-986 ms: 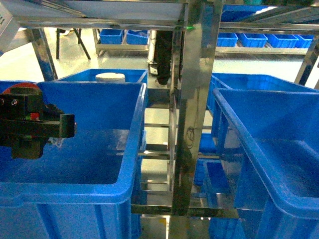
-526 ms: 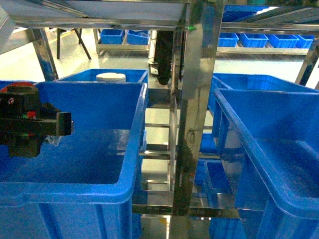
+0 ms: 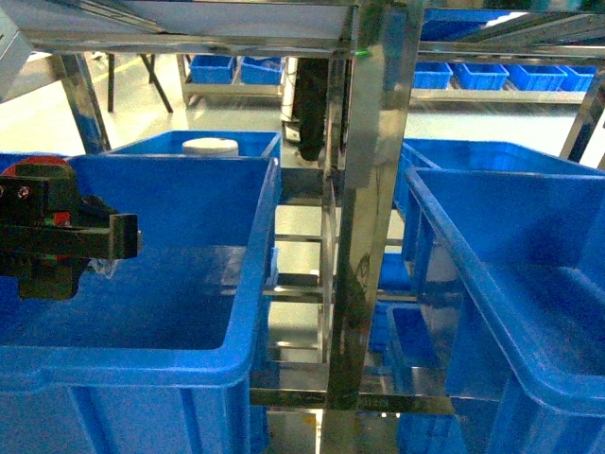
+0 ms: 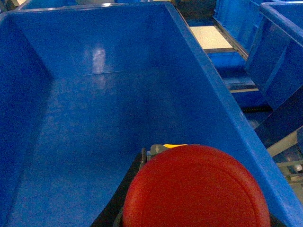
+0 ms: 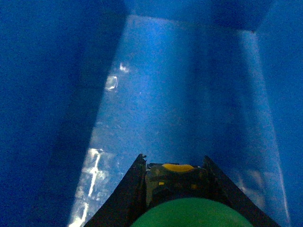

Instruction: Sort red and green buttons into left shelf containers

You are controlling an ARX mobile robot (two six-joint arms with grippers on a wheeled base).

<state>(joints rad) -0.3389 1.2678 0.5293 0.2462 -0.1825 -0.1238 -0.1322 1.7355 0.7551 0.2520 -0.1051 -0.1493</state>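
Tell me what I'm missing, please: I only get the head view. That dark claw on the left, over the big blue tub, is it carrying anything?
Observer: Yes. The left wrist view shows the left gripper holding the red button above the bin.
Operator: Anything already in that tub?
Observer: The floor that view shows is bare.
Operator: Where's the other arm?
Observer: Out of your view. The right gripper holds the green button over another blue bin's floor.
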